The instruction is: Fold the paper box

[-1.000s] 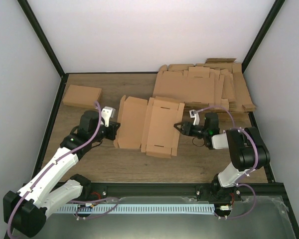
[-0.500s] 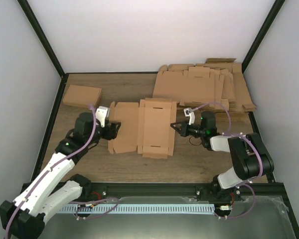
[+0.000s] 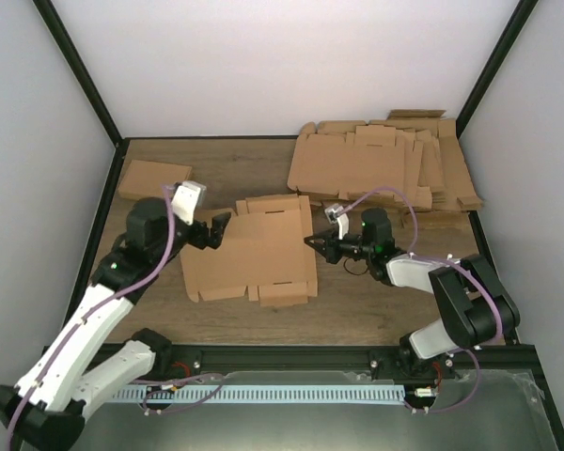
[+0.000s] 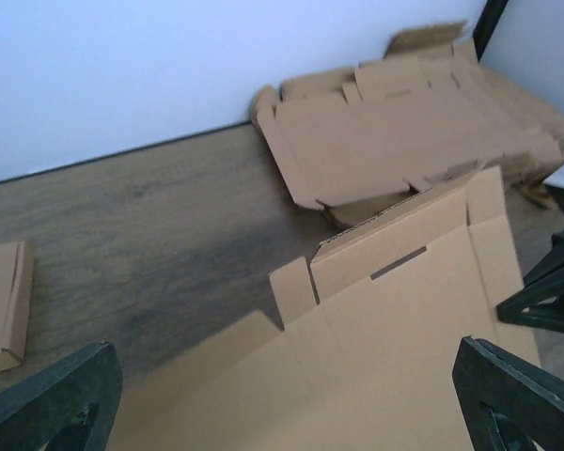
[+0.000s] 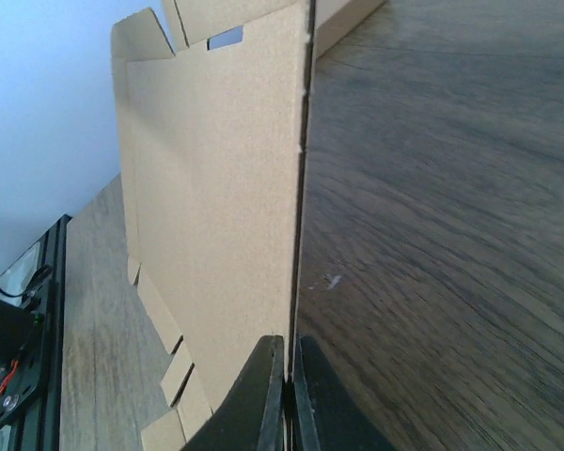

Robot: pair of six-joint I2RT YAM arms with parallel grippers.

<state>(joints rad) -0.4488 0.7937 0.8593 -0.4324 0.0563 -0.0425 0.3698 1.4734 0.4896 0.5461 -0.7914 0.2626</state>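
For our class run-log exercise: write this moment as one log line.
left gripper: open, at left edge of box | right gripper: shut on box's right edge | box: not yet folded

Cardboard sheet pile, flat cardboard piece

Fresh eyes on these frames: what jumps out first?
The paper box is tilted up off the table in the middle, with the right pincer shut on its right edge and the left pincer wide open at its left side. Behind it, a messy pile of cardboard sheets fills the far right corner.
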